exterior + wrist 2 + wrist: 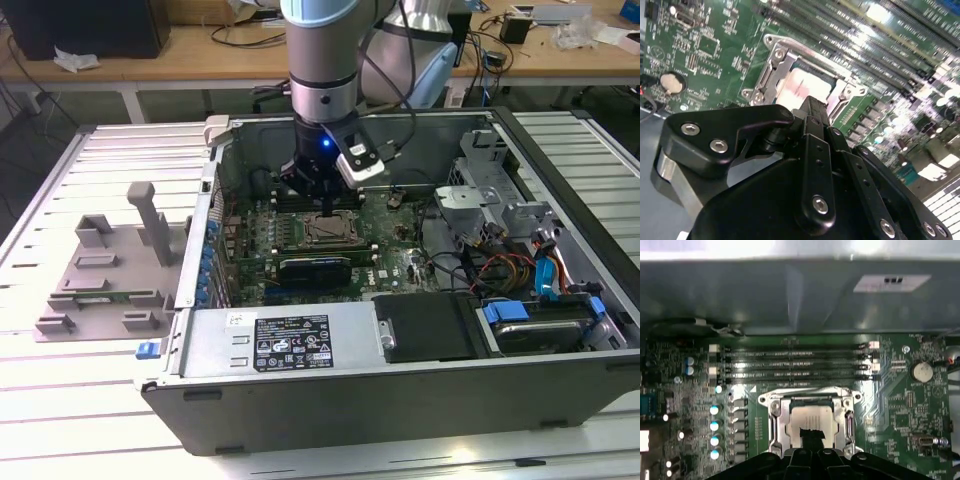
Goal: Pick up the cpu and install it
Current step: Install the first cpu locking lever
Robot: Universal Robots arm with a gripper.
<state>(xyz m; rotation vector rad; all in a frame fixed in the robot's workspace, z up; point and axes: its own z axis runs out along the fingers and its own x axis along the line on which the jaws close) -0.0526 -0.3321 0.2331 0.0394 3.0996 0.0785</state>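
The cpu [812, 416], a small square chip with a shiny silver top, lies flat inside the metal socket frame [775, 412] on the green motherboard; it shows in both wrist views [802, 87]. My gripper [812, 436] hangs straight over it inside the open computer case, its black fingertips [811, 106] pressed together over the chip's near edge. Whether they touch the chip's top I cannot tell. In the exterior view the gripper [318, 195] sits just above the socket [326, 232] at the middle of the board.
Memory slots [790, 362] run beside the socket, and a coin cell [921, 371] sits further off. A black expansion card [315, 268], the power supply [290, 340] and drive cage [530, 325] crowd the case. A grey plastic fixture [105, 270] stands on the table at the exterior view's left.
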